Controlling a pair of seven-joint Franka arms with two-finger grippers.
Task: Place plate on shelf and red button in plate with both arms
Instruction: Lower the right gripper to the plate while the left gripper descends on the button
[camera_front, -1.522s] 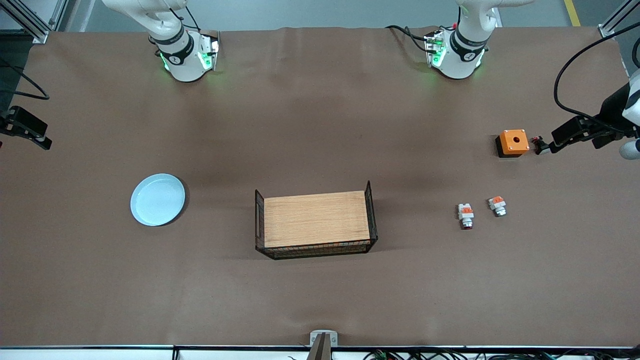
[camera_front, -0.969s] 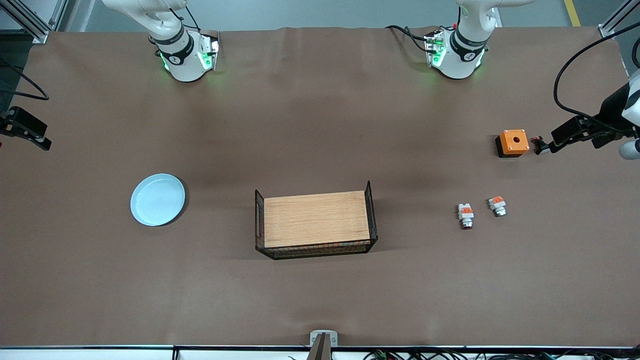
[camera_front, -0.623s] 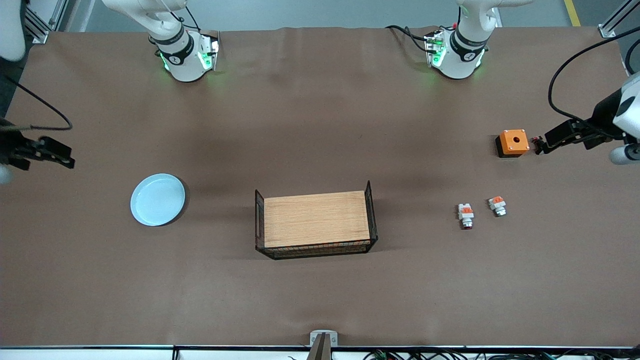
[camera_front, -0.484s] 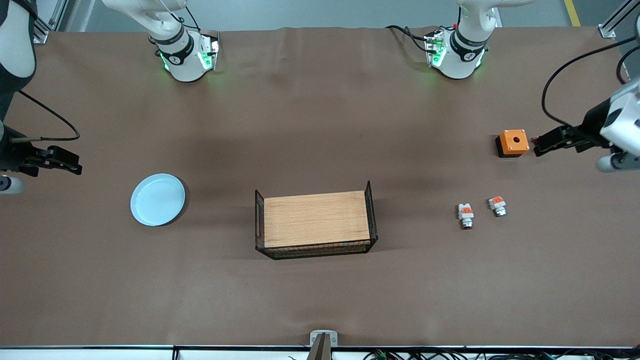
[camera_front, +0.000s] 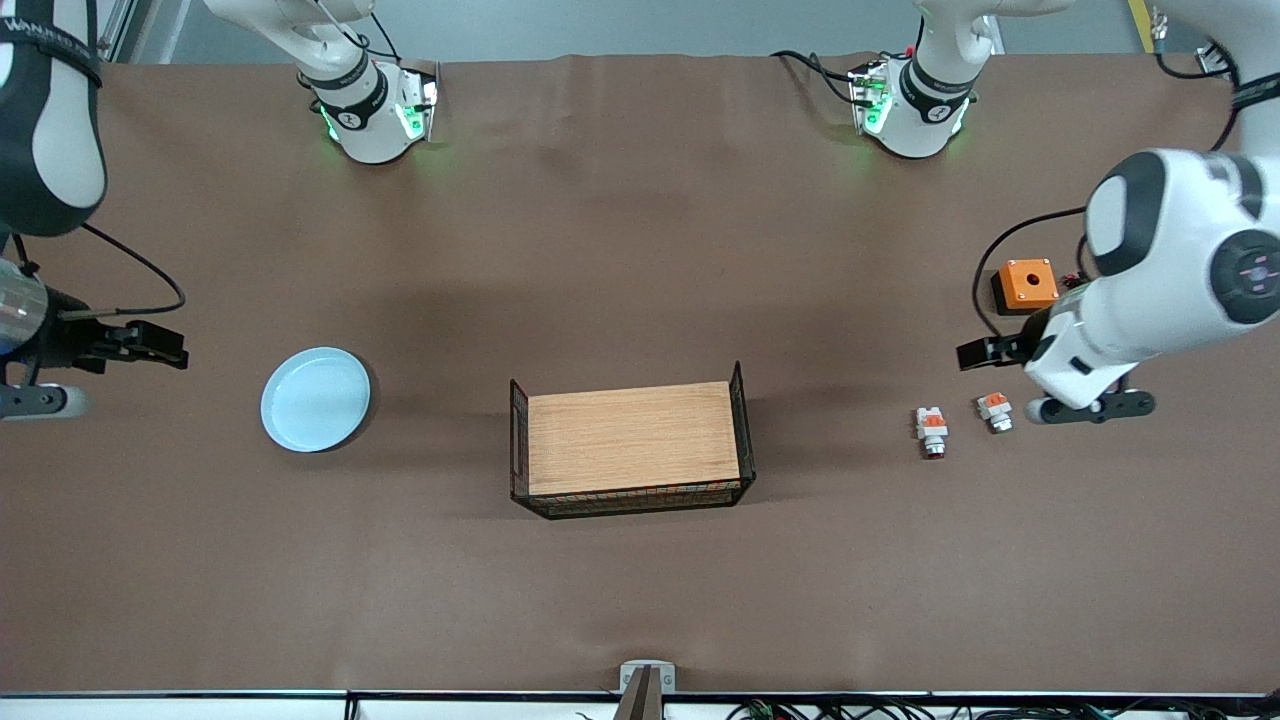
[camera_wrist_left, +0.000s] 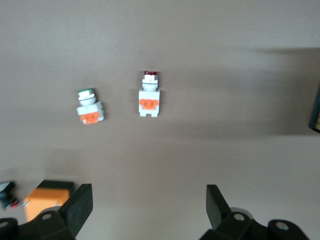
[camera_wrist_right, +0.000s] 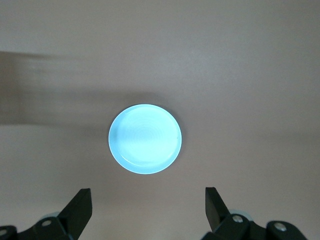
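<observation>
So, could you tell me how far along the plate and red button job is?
Nothing is placed yet. The pale blue round plate and the red-capped white-and-orange button both lie on the brown table. Open and empty, the right gripper hangs beside the plate and the left gripper above the buttons. Both picks remain.

A: Count on the worktop?
B: One plate. One wooden tray with wire sides.
A: Button parts?
B: Two. One red button, one similar part with a green cap. Plus one orange box with a hole, and one small dark part beside it.
A: Total?
B: Six items.
</observation>
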